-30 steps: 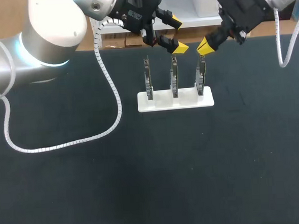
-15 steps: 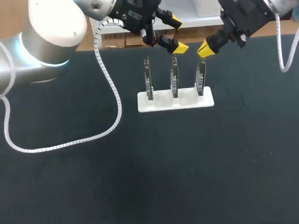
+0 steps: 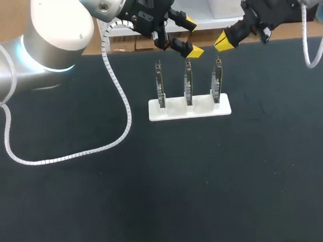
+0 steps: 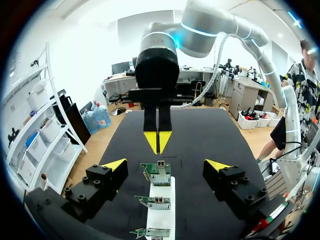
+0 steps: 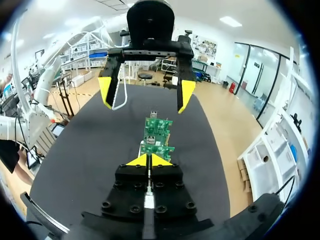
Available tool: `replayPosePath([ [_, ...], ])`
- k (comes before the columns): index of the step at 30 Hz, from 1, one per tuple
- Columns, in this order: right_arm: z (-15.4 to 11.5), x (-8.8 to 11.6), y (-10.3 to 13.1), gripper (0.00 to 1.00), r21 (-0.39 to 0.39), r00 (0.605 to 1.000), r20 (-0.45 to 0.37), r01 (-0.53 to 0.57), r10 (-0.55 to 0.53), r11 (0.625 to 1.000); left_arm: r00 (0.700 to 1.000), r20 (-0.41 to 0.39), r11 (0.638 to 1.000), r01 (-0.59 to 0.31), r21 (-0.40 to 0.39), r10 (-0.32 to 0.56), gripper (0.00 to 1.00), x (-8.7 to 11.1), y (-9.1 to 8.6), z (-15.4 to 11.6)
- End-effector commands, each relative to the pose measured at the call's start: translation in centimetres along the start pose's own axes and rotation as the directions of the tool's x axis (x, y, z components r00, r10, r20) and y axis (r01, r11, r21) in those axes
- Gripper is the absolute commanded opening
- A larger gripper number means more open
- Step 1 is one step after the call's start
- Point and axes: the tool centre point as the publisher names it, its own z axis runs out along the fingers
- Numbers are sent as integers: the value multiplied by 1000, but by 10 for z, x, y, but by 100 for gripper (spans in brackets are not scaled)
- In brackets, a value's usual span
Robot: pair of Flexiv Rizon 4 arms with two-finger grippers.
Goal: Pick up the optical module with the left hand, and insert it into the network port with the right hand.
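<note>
My left gripper (image 4: pixel 165 165) is spread wide, and below and between its yellow tips a white holder (image 4: pixel 161 212) carries three green circuit boards (image 4: pixel 156 173) in a row. Just ahead of the farthest board, the right gripper (image 4: pixel 157 141) hangs over the black table (image 4: pixel 200 135) with its two tips pressed together.

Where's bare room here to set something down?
Bare: the black tabletop in front of the white holder and to its right. A white coiled cable loops at left. Crowded: the left gripper and right gripper hang by the holder's upright circuit boards.
</note>
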Motion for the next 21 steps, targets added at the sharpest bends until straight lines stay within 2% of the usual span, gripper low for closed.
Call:
replayPosePath([
  [1,-9,-6,16,100,45,1000,-17,-5,6,999,1000,-8,1000,3,2,-3,100,-2,1,0],
  [21,-13,-10,18,100,42,999,-25,-18,19,999,1000,-8,1000,3,2,-3,100,-2,1,0],
])
